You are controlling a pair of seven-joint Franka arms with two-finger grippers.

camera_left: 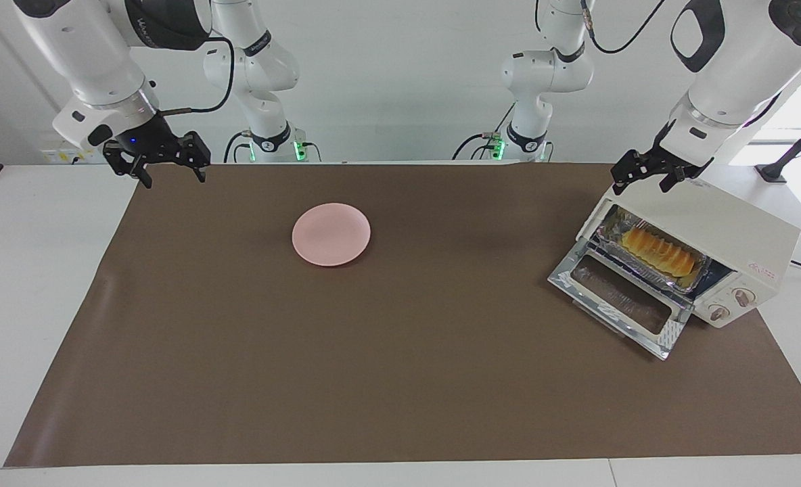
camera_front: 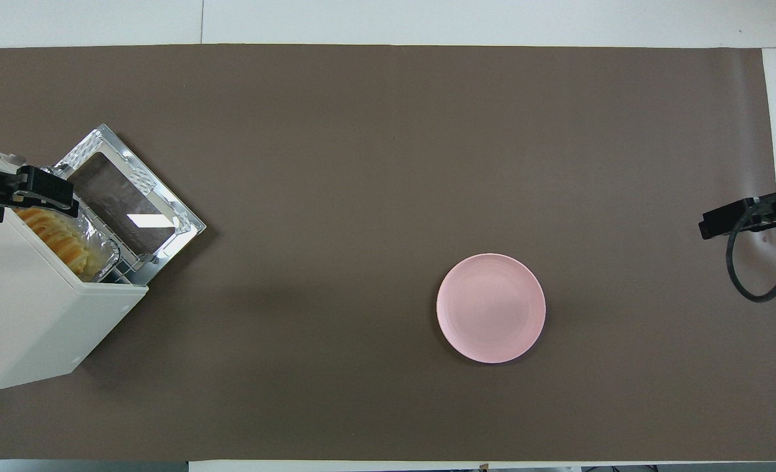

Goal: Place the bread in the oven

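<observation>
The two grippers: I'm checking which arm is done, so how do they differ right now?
The left gripper hangs over the oven by the bread; the right gripper hangs over the middle of the mat's end edge, waiting. Both are open and hold nothing.

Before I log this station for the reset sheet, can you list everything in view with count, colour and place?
oven: one, cream-white, at the left arm's end of the table, glass door dropped open.
foil tray: one, silver, on the rack inside the oven.
bread: one, golden, lying in the foil tray.
plate: one, pink, bare, on the mat toward the right arm's end.
mat: one, brown, covering most of the table.
left tool: one, black, open, holding nothing, raised over the oven's top edge.
right tool: one, black, open, holding nothing, waiting over the middle of the mat's edge at its own end.
</observation>
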